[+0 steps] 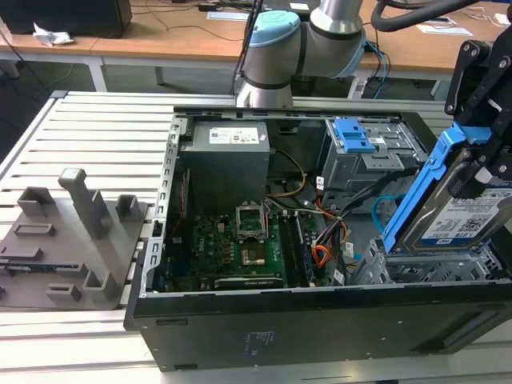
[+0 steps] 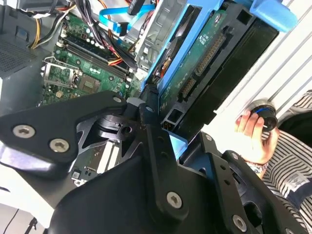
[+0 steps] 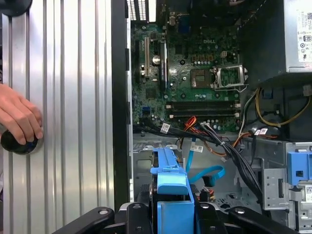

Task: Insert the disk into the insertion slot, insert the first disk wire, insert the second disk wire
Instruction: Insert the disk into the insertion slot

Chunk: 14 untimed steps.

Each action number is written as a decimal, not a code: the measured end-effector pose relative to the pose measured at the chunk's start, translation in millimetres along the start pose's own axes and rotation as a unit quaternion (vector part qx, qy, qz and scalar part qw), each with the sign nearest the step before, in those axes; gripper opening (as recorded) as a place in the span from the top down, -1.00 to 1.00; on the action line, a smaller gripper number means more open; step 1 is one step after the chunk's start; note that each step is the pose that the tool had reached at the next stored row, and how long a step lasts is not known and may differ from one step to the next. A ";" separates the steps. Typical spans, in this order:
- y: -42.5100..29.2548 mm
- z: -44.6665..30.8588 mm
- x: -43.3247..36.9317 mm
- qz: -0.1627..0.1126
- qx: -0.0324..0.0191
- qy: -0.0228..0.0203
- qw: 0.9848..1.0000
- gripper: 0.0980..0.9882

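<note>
1. The tool (image 3: 173, 214) is clamped on the disk (image 1: 468, 216). In the first wrist view its black fingers (image 3: 139, 214) press on both sides of the blue carrier frame.
2. In the exterior view the disk hangs tilted at the exterior view's right, with the white label facing the camera. In the second wrist view I see its green circuit side.
3. The lower edge of the disk is at the top of the insertion slot (image 1: 424, 270), the grey perforated cage in the corner of the computer case (image 1: 320, 320). I cannot tell if it has entered the bay.
4. The second disk wire (image 1: 376, 210) lies in a loop just beside the cage, inside the case, and its plug is free.
5. An orange wire bundle (image 1: 321, 256) lies between the cage and the motherboard (image 1: 240, 248).
6. The grey box with blue latch (image 1: 352, 136) stands behind the cage.
7. The case rests on the ribbed metal bench (image 1: 80, 128). A grey fixture tray (image 1: 72, 240) lies at the exterior view's left.
8. In both wrist views a person's hand (image 3: 19, 114) rests on a black round knob (image 3: 17, 142) on the bench.
</note>
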State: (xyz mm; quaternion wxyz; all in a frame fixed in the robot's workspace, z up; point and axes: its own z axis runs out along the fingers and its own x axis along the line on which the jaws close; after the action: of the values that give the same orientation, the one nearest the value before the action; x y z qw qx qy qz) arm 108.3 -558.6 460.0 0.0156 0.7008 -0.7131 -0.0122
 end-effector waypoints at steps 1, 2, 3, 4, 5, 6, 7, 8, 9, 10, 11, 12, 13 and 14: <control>-2.7 1.9 -3.3 0.000 0.000 0.000 1.000 0.40; -3.8 3.3 -5.3 -0.001 0.000 0.000 1.000 0.40; -4.3 7.8 -7.6 -0.001 0.000 0.000 1.000 0.40; -4.4 10.2 -8.4 -0.001 0.000 0.000 1.000 0.40; -4.6 11.2 -8.9 -0.001 0.000 0.000 1.000 0.40; -5.0 11.8 -9.5 -0.001 0.000 0.000 1.000 0.40; -5.6 12.2 -10.2 -0.001 0.000 0.000 1.000 0.40; -6.1 12.6 -10.9 -0.001 0.000 0.000 1.000 0.40; -6.9 13.4 -11.9 -0.001 0.000 0.000 1.000 0.40; -7.0 15.2 -12.2 -0.001 0.000 0.000 1.000 0.40; -7.0 16.5 -12.3 -0.001 0.000 0.000 1.000 0.40; -7.1 17.3 -12.3 -0.001 0.000 0.000 1.000 0.40; -7.2 19.1 -12.3 -0.001 0.000 0.000 1.000 0.40; -7.2 19.9 -12.4 -0.001 0.000 0.000 1.000 0.40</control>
State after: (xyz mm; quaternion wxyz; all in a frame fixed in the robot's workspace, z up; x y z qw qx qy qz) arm 114.9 -546.4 439.7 0.0157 0.7013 -0.7126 -0.0122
